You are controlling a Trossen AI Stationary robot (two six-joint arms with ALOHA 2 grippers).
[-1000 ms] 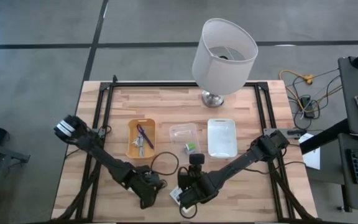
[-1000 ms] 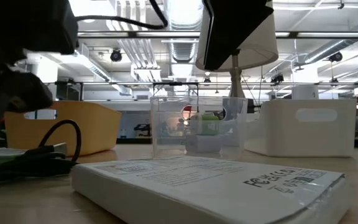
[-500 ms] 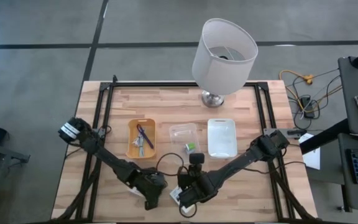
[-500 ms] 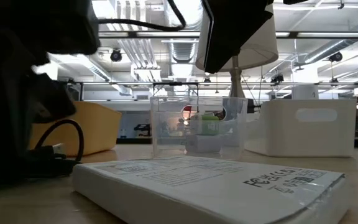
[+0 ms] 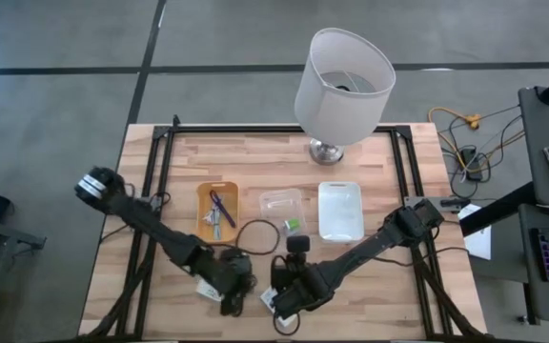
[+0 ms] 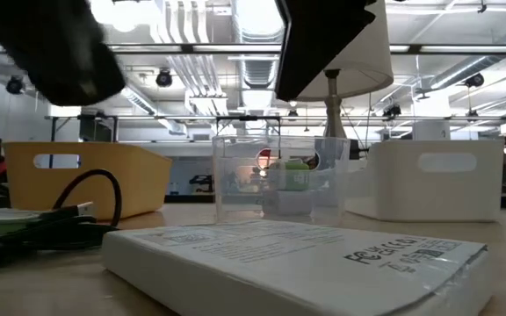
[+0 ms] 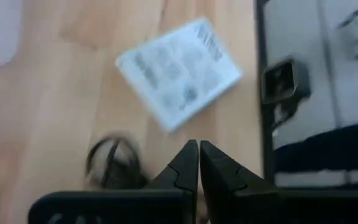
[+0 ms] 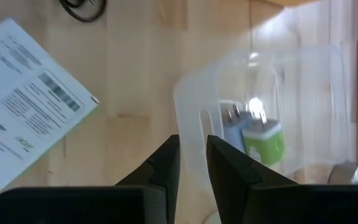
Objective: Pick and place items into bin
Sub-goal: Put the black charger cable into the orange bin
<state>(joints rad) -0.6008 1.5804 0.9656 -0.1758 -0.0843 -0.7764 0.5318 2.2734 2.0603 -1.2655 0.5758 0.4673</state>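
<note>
A white printed box lies flat on the wood, ahead of my left gripper (image 7: 199,163), which is shut and hovers near the table's near edge (image 5: 232,289). The thin black cable (image 5: 255,236) lies in a loop beside it (image 7: 110,165). My right gripper (image 8: 192,157) is narrowly open above bare wood (image 5: 289,293), touching nothing. The same box (image 8: 23,99) lies to one side of it. The green-and-white block (image 8: 260,140) sits inside the clear container (image 5: 281,208). The purple-black stick (image 5: 220,207) and a metallic clip lie in the yellow bin (image 5: 202,214).
A white bin (image 5: 340,210) stands to the right of the clear container. A table lamp (image 5: 343,76) stands at the far edge, its shade beyond the bins. Black rails (image 5: 151,191) run along the table's left and right sides. Bare wood shows toward the far left corner.
My left arm has risen: in the low view its dark bulk, which stood down at the table by the cable, now hangs high, and the cable and the table's near left part show. The right arm has kept still.
</note>
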